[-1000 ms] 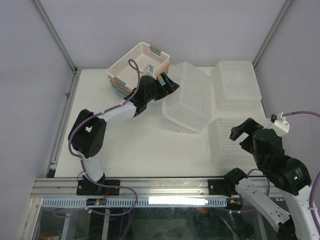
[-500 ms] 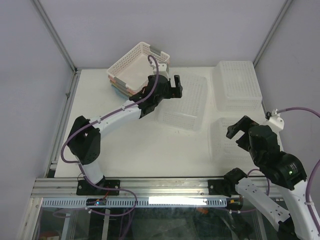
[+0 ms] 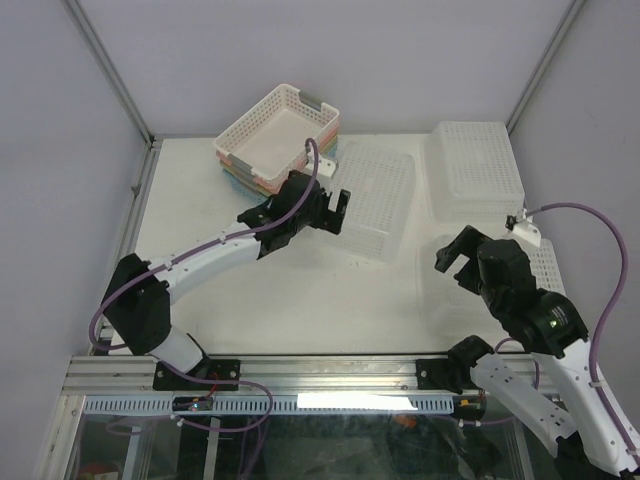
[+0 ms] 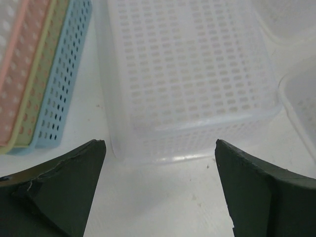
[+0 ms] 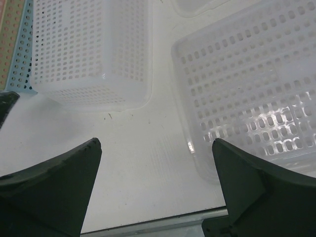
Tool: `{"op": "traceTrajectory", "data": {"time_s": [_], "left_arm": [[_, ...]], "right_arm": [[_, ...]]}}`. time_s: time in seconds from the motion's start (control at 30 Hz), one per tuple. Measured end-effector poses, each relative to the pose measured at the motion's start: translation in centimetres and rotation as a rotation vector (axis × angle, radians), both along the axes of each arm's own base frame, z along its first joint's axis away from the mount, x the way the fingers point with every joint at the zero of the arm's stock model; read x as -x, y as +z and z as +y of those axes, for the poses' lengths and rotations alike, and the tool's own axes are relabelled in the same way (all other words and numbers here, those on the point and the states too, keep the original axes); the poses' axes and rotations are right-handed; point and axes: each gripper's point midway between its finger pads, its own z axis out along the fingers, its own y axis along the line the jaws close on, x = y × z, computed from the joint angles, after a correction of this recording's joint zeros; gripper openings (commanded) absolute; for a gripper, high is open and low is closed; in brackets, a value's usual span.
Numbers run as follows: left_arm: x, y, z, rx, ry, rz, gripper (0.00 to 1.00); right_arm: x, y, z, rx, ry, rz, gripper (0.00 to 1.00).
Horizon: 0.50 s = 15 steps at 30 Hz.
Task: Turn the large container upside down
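The left pincer (image 3: pixel 338 212) stood wide open and empty, its fingers (image 4: pixel 64 187) just short of the near end of the large container (image 3: pixel 375 190). The container lay base-up on the tabletop (image 3: pixel 290 290), rim down, in the middle toward the back. It was just beside a stack of coloured baskets (image 3: pixel 272 135) on its left. The right pincer (image 3: pixel 450 255) was spread wide too, holding nothing. It hovered at the near right by the edge of the near white basket (image 5: pixel 247 89). The far white basket (image 3: pixel 478 168) lay in the back right corner.
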Motion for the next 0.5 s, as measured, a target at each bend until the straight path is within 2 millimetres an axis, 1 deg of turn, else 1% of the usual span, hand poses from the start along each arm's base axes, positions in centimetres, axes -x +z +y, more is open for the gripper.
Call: {"op": "traceTrajectory", "data": {"time_s": [0.13,0.23,0.3,0.33,0.4,0.47,0.5], "left_arm": [[1.9,-4.4,-0.2,-0.074,-0.083,0.087,0.97],[2.5,-7.0,-1.5,-0.099,-0.128,0.140,0.98],[2.3,-8.9,-2.8,-0.116,-0.146,0.176,0.98],[2.0,-10.1,-3.6,-0.121,-0.154,0.203,0.99],[1.3,-11.8,-4.7,-0.133,-0.160,0.232,0.99],[0.4,-13.0,-6.3,-0.132,-0.166,0.254,0.99],[-0.1,-13.2,-7.1,-0.128,-0.168,0.255,0.99]], "right_arm": [[-0.7,-0.7,0.9,0.001,0.023,0.027,0.99],[-1.1,-0.8,1.4,-0.002,0.031,0.035,0.99],[-1.3,-0.9,1.5,-0.003,0.034,0.038,0.99],[-1.3,-0.9,1.5,-0.003,0.035,0.039,0.99],[-1.2,-0.9,1.6,-0.006,0.037,0.038,0.99],[-1.1,-0.8,1.5,-0.010,0.038,0.033,0.99],[-1.0,-0.7,1.5,-0.012,0.038,0.031,0.99]]}}
